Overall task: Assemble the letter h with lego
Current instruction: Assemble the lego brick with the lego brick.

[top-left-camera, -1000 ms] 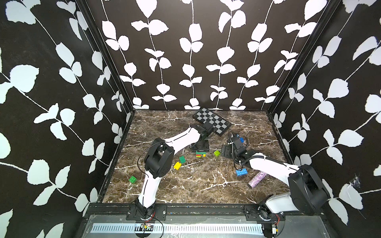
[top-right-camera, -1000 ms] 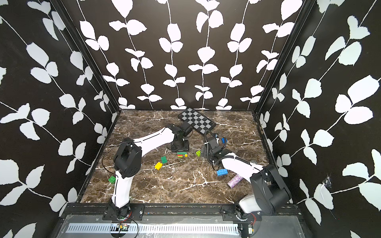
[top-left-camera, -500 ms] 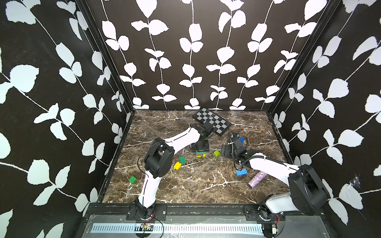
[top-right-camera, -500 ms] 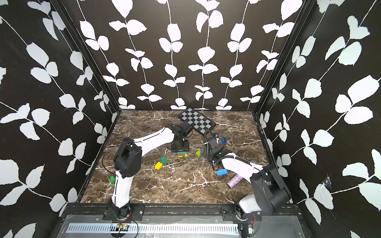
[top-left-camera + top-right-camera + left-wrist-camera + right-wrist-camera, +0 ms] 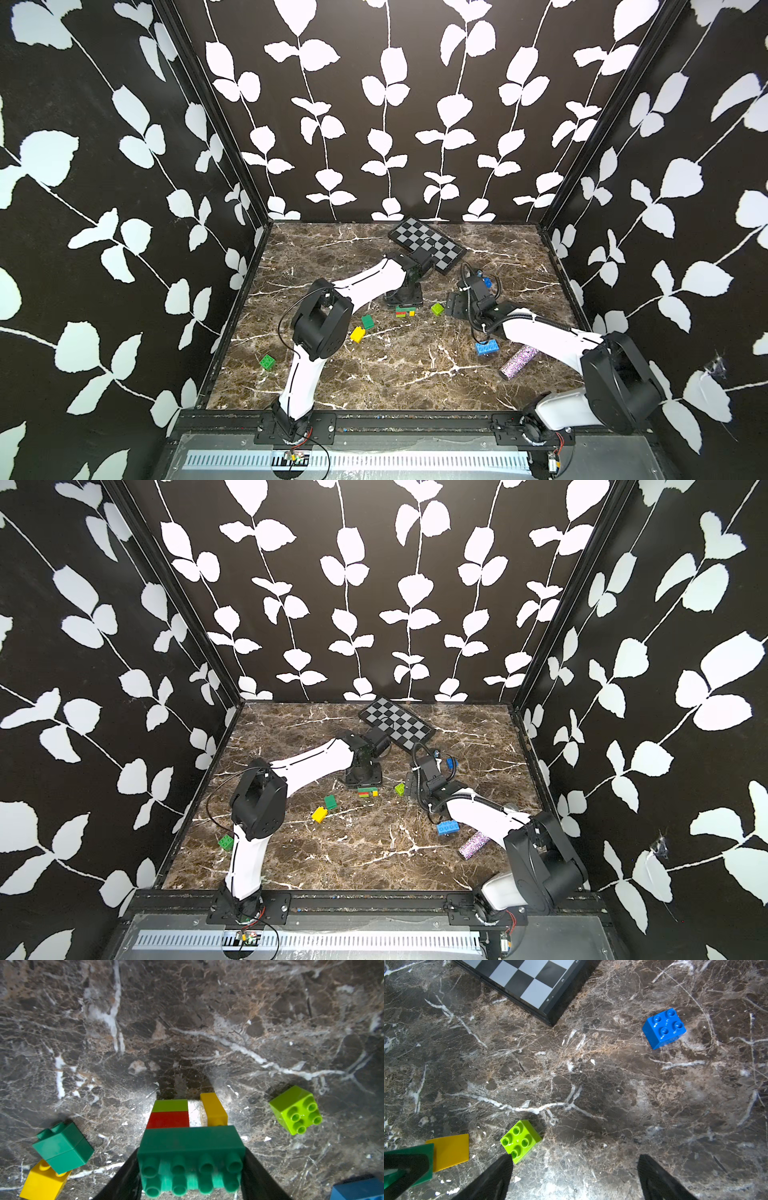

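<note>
The joined lego piece (image 5: 406, 311) lies on the marble: a long dark green brick (image 5: 191, 1159) with a red and lime stack (image 5: 169, 1113) and a yellow brick (image 5: 214, 1109) under it. My left gripper (image 5: 191, 1167) is shut on the dark green brick, one finger at each end. My right gripper (image 5: 574, 1165) hovers open just right of it, with bare marble between its fingers. A loose lime brick (image 5: 520, 1140) sits by one of its fingertips (image 5: 500, 1169).
Loose lego: a dark green brick (image 5: 368, 322) leaning on a yellow one (image 5: 357, 333), a green one (image 5: 267, 361) far left, a small blue one (image 5: 663, 1027), a long blue one (image 5: 487, 347). A glittery purple cylinder (image 5: 518, 363) lies front right. The checkered board (image 5: 428, 245) lies behind.
</note>
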{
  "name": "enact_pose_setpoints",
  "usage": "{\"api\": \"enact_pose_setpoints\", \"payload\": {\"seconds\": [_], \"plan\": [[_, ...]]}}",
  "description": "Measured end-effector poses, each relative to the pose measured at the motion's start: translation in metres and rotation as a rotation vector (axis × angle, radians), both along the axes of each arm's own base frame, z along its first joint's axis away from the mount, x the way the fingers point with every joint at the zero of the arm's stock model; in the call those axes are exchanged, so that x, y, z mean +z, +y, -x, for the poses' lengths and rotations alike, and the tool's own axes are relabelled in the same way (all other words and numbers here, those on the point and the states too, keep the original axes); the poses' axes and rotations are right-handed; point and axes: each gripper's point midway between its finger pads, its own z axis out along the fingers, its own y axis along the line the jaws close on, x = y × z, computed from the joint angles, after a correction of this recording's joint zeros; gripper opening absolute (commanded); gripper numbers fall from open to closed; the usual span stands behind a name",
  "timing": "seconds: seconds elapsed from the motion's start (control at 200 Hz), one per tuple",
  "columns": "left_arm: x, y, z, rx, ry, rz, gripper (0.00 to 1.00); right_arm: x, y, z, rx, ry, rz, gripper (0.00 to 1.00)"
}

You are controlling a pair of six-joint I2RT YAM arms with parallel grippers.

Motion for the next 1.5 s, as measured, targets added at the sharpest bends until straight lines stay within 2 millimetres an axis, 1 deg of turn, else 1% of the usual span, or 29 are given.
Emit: {"api": "enact_pose_setpoints", "payload": {"seconds": [0.375,0.63,0.96,1.335,1.415,1.5], "plan": [[-0.0013,0.0051,-0.0005,0.052,-0.037,-0.013,0.00,0.0000,-0.0002,0.0001,-0.003,0.001,-0.002,0.93],[-0.0013,0.0044,-0.0020,0.059,-0.041,-0.001,0.00,0.0006,-0.0001,0.0001,-0.003,-0.001,-0.003,0.93],[-0.0025,0.0051,-0.0052,0.050,-0.030,0.009,0.00,0.0030,0.0001,-0.0001,-0.003,-0.007,-0.007,0.93],[-0.0052,0.0041,-0.0077,0.002,0.007,-0.014,0.00,0.0031,0.0000,0.0000,-0.003,-0.007,-0.007,0.93],[-0.0060,0.0038,-0.0073,-0.009,0.017,-0.017,0.05,0.0032,0.0000,-0.0001,-0.003,-0.007,-0.007,0.93],[-0.0060,0.0041,-0.0077,-0.013,0.018,-0.018,0.15,0.0032,-0.0001,-0.0001,-0.003,-0.007,-0.006,0.93]]}}
